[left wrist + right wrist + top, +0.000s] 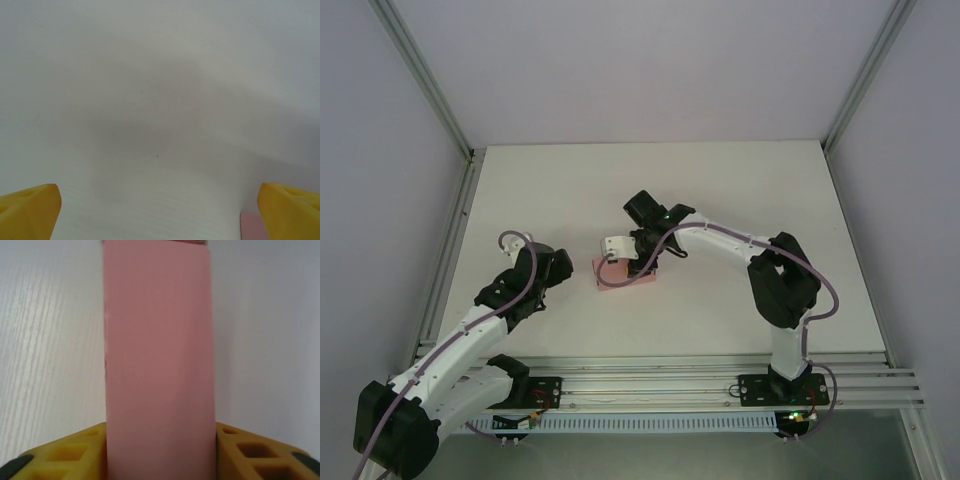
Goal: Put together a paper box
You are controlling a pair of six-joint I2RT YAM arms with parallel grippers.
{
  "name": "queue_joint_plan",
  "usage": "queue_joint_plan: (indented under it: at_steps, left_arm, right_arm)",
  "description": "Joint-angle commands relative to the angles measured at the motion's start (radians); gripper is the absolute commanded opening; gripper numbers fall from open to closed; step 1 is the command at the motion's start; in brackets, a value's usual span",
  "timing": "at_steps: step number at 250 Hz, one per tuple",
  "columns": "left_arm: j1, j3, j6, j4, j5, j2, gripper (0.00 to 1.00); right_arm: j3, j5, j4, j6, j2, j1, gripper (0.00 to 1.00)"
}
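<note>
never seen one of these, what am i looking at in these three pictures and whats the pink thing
These are two robot arms bolted at the near edge of a white table, seen first from a fixed camera above and behind them. The other two pictures come from small cameras on each wrist, which is why yellow fingers poke into the bottom of each.

The pink thing is the paper box, lying near the middle of the table.

The right hand is down on the box. In its wrist view the box fills the gap between the two yellow fingers, which sit against its sides.

The left hand is held above the table, to the left of the box, open and holding nothing. Its wrist view shows its fingers wide apart over bare table, with a pink sliver at the lower right.
</note>
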Motion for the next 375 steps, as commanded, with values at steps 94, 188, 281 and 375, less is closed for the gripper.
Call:
queue_joint_plan:
  at_steps: [94,188,281,375]
  left_arm:
    - [0.010,-0.050,-0.023,-0.033,-0.050,-0.127,1.00]
    - [0.012,-0.075,-0.031,-0.026,-0.034,-0.157,1.00]
    - [0.015,-0.047,-0.009,-0.012,-0.038,-0.130,1.00]
    - [0.117,0.079,0.085,0.100,-0.091,0.115,1.00]
  right_arm:
    - [-0.348,0.621,0.712,-0.205,-0.138,-0.004,0.38]
    - [-0.566,0.471,0.846,-0.060,-0.210,0.005,0.55]
    - [-0.595,0.383,0.534,0.142,-0.381,0.009,1.00]
    - [-0.600,0.365,0.525,1.058,-0.709,-0.332,1.00]
